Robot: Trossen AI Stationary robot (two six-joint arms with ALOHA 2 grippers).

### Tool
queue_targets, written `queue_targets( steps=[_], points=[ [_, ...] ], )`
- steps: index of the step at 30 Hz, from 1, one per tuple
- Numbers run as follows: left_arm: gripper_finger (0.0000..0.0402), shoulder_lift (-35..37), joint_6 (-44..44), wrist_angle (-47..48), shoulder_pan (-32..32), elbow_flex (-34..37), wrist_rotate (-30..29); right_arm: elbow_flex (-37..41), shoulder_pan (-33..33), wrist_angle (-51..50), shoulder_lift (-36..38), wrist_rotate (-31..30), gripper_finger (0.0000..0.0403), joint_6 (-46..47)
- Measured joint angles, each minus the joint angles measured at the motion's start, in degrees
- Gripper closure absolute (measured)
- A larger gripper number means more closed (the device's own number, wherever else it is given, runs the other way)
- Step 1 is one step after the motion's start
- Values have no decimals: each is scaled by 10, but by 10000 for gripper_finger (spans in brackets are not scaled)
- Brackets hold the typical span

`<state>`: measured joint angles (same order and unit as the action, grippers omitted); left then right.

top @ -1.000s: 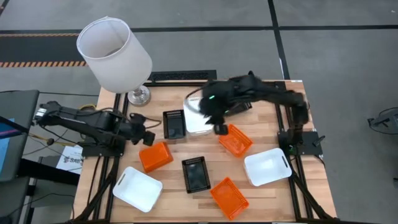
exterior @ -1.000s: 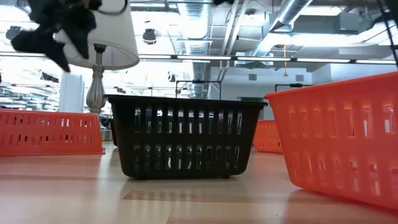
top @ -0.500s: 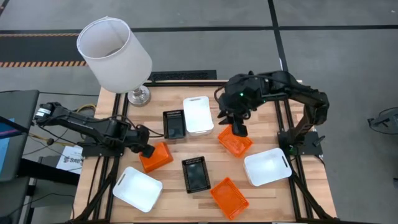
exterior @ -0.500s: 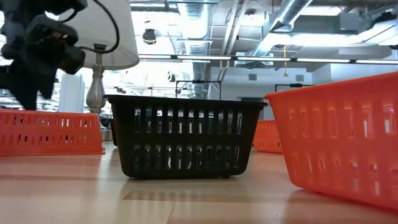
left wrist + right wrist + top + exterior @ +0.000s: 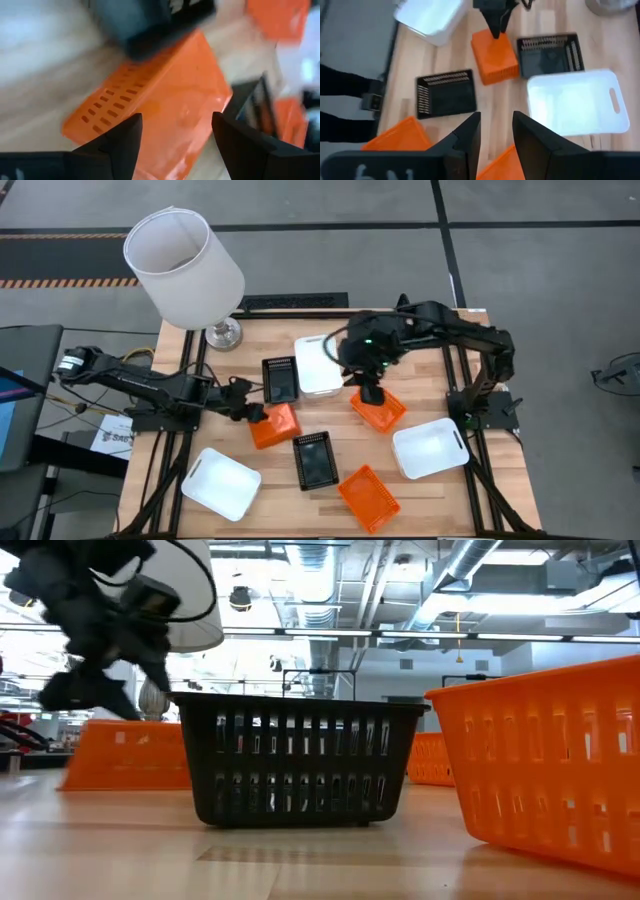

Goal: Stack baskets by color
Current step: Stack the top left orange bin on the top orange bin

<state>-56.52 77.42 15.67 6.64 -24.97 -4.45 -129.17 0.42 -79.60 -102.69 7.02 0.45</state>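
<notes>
An orange basket (image 5: 273, 425) lies bottom up at the table's left-middle, also seen in the left wrist view (image 5: 165, 100), the right wrist view (image 5: 495, 57) and the low view (image 5: 130, 755). My left gripper (image 5: 250, 411) (image 5: 175, 125) is open at its left end. My right gripper (image 5: 368, 392) (image 5: 496, 122) hangs open, holding nothing, high over another orange basket (image 5: 380, 410). Three black baskets (image 5: 280, 380) (image 5: 315, 460), three white baskets (image 5: 320, 363) (image 5: 430, 448) (image 5: 222, 482) and a third orange basket (image 5: 368, 498) rest on the table. My left gripper meets the upturned orange basket at its left end (image 5: 495, 35), slanting down from the table's left. The basket's flat underside (image 5: 175, 115) shows between the open fingers. The fingers hide which of them touches it. The basket lies on the table.
A lamp with a big white shade (image 5: 185, 265) stands on its metal foot (image 5: 222, 335) at the far left corner. The black basket (image 5: 295, 760) stands close to the right of the pushed orange one. Bare wood shows in the far right corner (image 5: 440, 370).
My left gripper has come down and gone toward the table's right edge, still open. The upturned orange basket has slid to the right along the table, closer to two of the black baskets. My right gripper has shifted from over the far white basket to over the orange basket.
</notes>
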Motion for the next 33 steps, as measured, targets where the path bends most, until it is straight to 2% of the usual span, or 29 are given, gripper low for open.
queue_targets(
  steps=[2, 4, 7, 10, 15, 17, 21, 27, 30, 33],
  points=[
    [169, -15, 0, -54, -24, -2, 5, 0, -11, 2, -19, -9, 270, 13],
    [169, -18, -1, -89, -45, -14, 35, 0, -22, 9, -37, -10, 271, 43],
    [169, -7, 21, -75, -57, -46, 66, 0, -38, 4, -70, -10, 270, 86],
    [168, 29, 37, -12, -45, -95, 60, 0, -44, -21, -96, -11, 269, 113],
    [174, 68, 70, 204, 14, -158, 9, 37, -36, -16, -115, -10, 274, 115],
    [187, 73, 96, 267, 45, -159, 0, 87, -33, 22, -105, -8, 276, 118],
    [231, 65, 135, 297, 94, -159, -22, 223, -33, 128, -72, 12, 282, 163],
    [327, 34, 153, 294, 106, -160, -50, 423, -36, 426, -39, 50, 289, 319],
    [379, 11, 145, 308, 107, -160, -29, 473, -34, 502, -39, 51, 293, 373],
    [395, -13, 141, 318, 107, -159, -20, 493, -28, 521, -44, 50, 300, 398]
  ],
)
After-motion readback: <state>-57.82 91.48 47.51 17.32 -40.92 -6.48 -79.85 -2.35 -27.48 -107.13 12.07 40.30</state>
